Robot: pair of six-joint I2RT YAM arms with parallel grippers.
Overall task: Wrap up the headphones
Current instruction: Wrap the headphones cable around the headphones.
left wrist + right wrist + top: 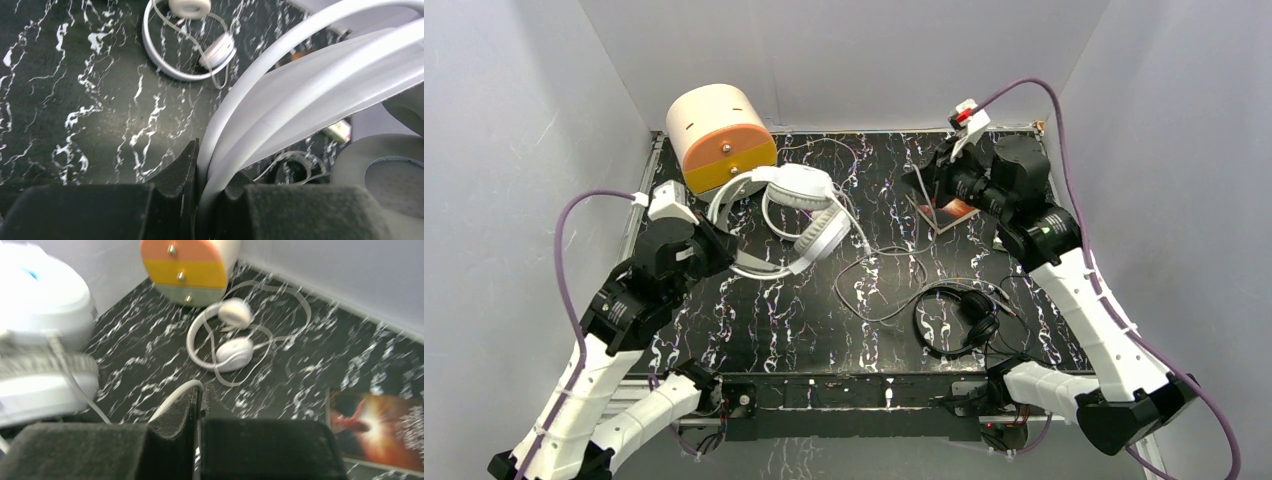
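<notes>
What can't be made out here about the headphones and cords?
1. Right wrist view: big white headphones blurred, cut off by left edge.
2. Right wrist view: which pair the pinched cord belongs to; it runs out of sight.
3. Top view: plug of the black headphones, too small.
4. Right wrist view: card print blurred.

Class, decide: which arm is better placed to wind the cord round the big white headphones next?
Probably right: the right claw pinches the white cord, while the left claw clamps the headband.
</notes>
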